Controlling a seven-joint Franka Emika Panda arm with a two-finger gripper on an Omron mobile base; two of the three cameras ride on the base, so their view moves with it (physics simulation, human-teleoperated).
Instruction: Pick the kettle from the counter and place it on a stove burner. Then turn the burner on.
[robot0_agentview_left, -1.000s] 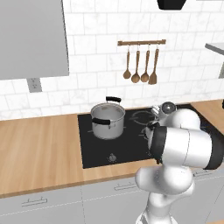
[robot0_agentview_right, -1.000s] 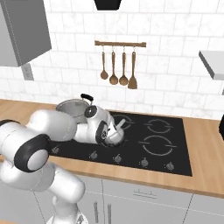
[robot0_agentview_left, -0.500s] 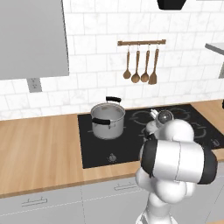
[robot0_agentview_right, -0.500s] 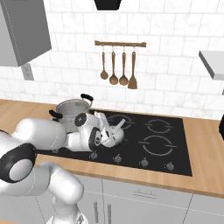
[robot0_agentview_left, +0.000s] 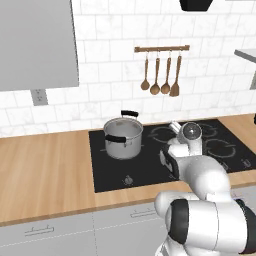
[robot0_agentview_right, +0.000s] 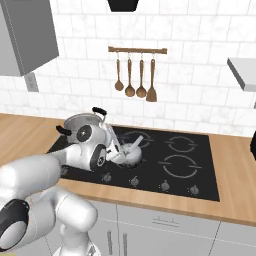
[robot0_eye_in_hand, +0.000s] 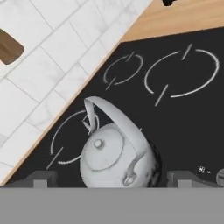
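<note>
Kettle: your kettle (robot0_eye_in_hand: 117, 156) sits upright on the black glass cooktop (robot0_agentview_right: 200, 182), on a burner ring; in the right base view (robot0_agentview_right: 131, 151) it stands on the front-left burner area, just right of the arm's wrist. Its arched handle curves over the lid knob, and the short spout points toward the tiled wall.
Gripper: your gripper (robot0_eye_in_hand: 113, 178) is spread wide with nothing clamped; one finger tip (robot0_eye_in_hand: 43, 178) stands to each side of the kettle's body, and you cannot tell from the hand view whether either touches it.
Steel pot: the bigger pot (robot0_agentview_left: 123, 138) with black handles occupies the cooktop's left side, near the kettle; in the right base view the arm's wrist partly covers it (robot0_agentview_right: 80, 122).
Arm: from the left base view your own forearm and wrist block nearly the whole kettle, leaving a sliver of it (robot0_agentview_left: 174, 127) visible.
Burners: two burner rings on the cooktop's right half (robot0_agentview_right: 181, 167) are bare.
Knobs: a row of small knobs (robot0_agentview_right: 164, 186) runs along the cooktop's front edge.
Utensil rail: wooden spoons and a spatula hang from a rail (robot0_agentview_left: 161, 49) on the tiled wall above the cooktop.
Counter: the wood-grain counter (robot0_agentview_left: 45, 167) stretches left of the cooktop.
</note>
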